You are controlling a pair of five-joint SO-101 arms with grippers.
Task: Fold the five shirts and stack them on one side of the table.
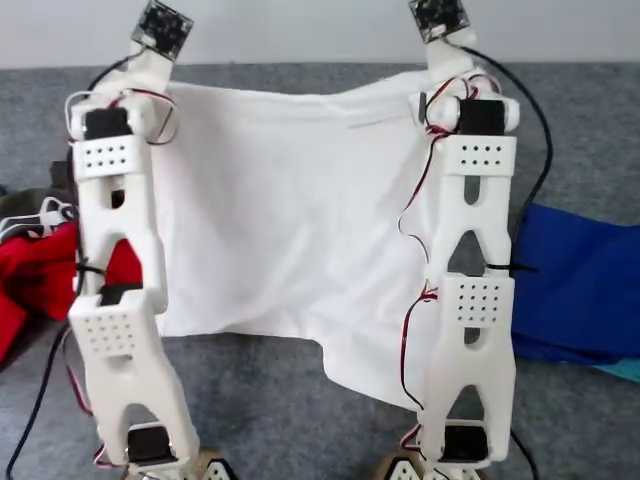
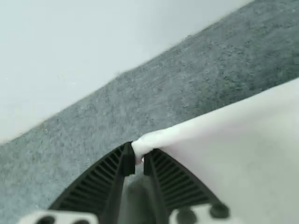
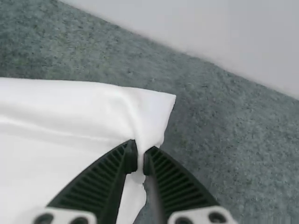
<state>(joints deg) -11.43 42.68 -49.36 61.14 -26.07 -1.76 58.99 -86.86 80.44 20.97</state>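
The bases of the two arms sit closest, at the near edge of the grey felt table [image 1: 260, 410]. The left arm [image 1: 110, 300] and the right arm [image 1: 475, 300] both stretch straight away across the table, side by side and well apart.

Between them and passing under them lies the white shirt [image 1: 290, 220], spread open over the middle of the table. Its near hem is uneven. Most of it ends about halfway along the arms, while one flap beside the right arm comes down nearer to the bases.

Outside the left arm a red shirt [image 1: 20, 270] lies crumpled at the table's side. Outside the right arm lies a blue shirt [image 1: 575, 280], with a bit of teal cloth [image 1: 620, 370] at its near edge.

Farther off, each arm holds one far corner of the white shirt. The left gripper [image 2: 138, 156] has its black ribbed fingers [image 2: 110, 175] closed to a narrow slit, with a bunched corner of white fabric pinched between the tips and the rest of the shirt running off toward the other arm. The right gripper [image 3: 140, 156] is closed just as tightly on the opposite corner, the fabric folding over its tips. The shirt's far edge dips slightly between the two corners.

Beyond the corners is a strip of bare felt, then a pale wall [image 2: 70, 46].
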